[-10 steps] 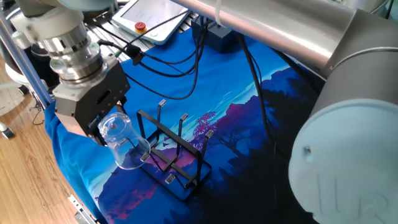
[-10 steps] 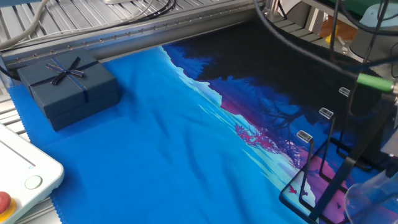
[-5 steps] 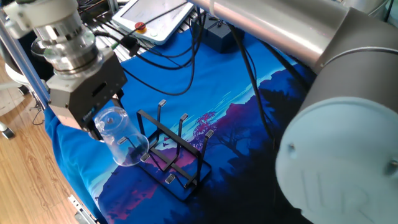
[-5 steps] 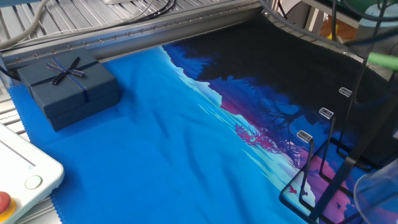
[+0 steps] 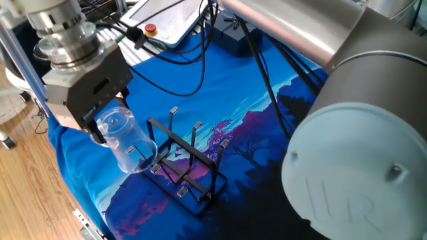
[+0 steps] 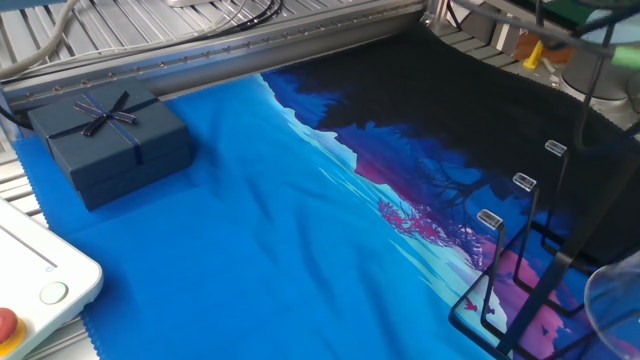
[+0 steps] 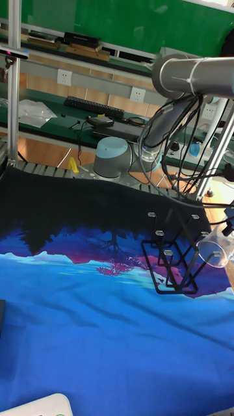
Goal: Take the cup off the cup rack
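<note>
The clear cup [image 5: 127, 141] hangs tilted in my gripper [image 5: 107, 123], whose fingers are shut on its base end, up and left of the black cup rack [image 5: 188, 167]. The cup's open mouth points toward the rack's near pegs, and I cannot tell whether a peg tip is still inside it. In the other fixed view only an edge of the cup [image 6: 612, 300] shows at the right border beside the cup rack [image 6: 520, 265]. In the tall view the cup [image 7: 215, 249] floats just right of the cup rack [image 7: 174, 257] at the frame edge.
A dark blue gift box [image 6: 108, 145] sits at the far corner of the blue cloth [image 6: 250, 250]. A white pendant with a red button [image 5: 160, 23] and black cables [image 5: 193, 60] lie behind the rack. The table edge [image 5: 87, 217] runs close below the cup.
My gripper has risen and pulled back to the left with the cup, drawing it farther from the rack's pegs.
</note>
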You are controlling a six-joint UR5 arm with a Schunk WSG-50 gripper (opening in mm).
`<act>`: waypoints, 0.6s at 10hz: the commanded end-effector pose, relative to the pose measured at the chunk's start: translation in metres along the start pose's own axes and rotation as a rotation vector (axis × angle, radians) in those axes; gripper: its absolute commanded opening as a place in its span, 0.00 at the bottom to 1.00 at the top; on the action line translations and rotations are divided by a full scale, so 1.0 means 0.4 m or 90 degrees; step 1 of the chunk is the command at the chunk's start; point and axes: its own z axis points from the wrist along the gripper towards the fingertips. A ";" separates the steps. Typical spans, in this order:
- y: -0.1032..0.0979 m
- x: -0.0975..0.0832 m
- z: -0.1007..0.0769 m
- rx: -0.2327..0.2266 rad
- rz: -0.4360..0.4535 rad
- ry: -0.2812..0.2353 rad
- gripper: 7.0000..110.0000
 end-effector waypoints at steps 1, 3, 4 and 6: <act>0.015 0.009 -0.035 -0.016 -0.005 -0.002 0.36; 0.016 0.015 -0.057 -0.018 -0.009 -0.001 0.36; 0.014 0.015 -0.065 -0.019 -0.011 -0.002 0.36; 0.002 0.025 -0.092 -0.022 -0.018 0.000 0.36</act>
